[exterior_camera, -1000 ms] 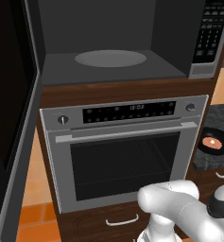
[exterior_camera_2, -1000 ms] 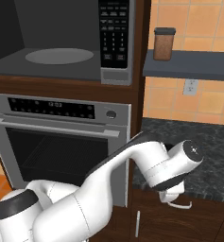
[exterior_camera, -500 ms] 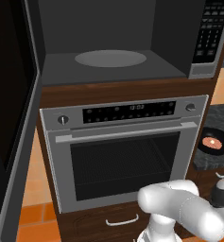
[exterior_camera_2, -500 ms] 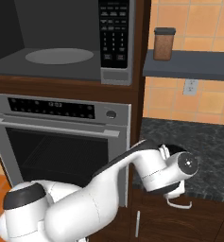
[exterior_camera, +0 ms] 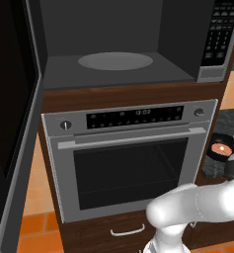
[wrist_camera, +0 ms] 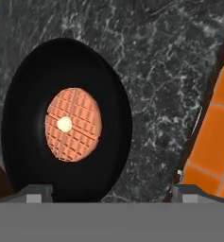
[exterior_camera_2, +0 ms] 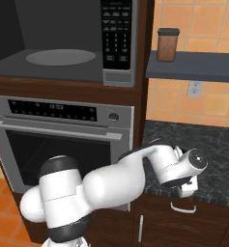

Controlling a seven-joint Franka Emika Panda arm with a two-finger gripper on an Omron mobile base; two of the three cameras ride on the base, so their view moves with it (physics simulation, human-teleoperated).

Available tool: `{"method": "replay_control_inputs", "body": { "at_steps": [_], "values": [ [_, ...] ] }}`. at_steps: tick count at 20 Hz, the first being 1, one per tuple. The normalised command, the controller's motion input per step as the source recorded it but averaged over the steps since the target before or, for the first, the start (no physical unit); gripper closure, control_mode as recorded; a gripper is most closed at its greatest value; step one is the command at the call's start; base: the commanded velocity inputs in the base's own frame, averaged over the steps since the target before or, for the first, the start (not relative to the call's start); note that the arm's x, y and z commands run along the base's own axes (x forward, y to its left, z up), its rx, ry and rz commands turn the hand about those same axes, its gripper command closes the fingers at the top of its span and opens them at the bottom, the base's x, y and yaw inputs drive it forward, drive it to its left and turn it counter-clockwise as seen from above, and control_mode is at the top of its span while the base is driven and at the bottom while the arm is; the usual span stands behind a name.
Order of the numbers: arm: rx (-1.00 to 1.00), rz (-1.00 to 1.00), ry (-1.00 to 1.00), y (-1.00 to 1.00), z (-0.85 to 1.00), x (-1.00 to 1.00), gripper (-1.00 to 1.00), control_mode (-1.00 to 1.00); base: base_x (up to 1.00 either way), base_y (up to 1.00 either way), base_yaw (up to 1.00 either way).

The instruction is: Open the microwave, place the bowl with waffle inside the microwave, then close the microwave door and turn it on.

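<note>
A: Gripper (wrist_camera: pixel 111 193)? 
B: Jaws wide apart, hovering over the bowl (wrist_camera: pixel 66 120), nothing held.
A: Waffle (wrist_camera: pixel 73 124)?
B: In the bowl on the dark worktop (wrist_camera: pixel 165 80); microwave (exterior_camera: pixel 118 62) apparently open.

Base views face open microwave (exterior_camera: pixel 118 59) and oven (exterior_camera: pixel 128 158) from both sides; hand view close above bowl (wrist_camera: pixel 66 123)

Arm (exterior_camera_2: pixel 111 181): glossy white rounded links, dark grey joint bands (round dark cap at the wrist).
</note>
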Motion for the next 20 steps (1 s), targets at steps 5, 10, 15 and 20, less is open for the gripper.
{"method": "replay_control_inputs", "body": {
  "at_steps": [5, 10, 15, 20],
  "values": [
    [0.00, 0.00, 0.04, -0.20, -0.37, 0.22, -1.00, -1.00, 0.00, 0.00, 0.00],
    [0.00, 0.01, 0.02, -0.01, -0.27, 0.14, -1.00, -1.00, 0.00, 0.00, 0.00],
    [-0.02, 0.00, 0.00, 0.04, -0.30, 0.14, -1.00, -1.00, 0.00, 0.00, 0.00],
    [-0.05, 0.00, 0.02, 0.10, -0.33, 0.16, -1.00, -1.00, 0.00, 0.00, 0.00]
  ]
}}
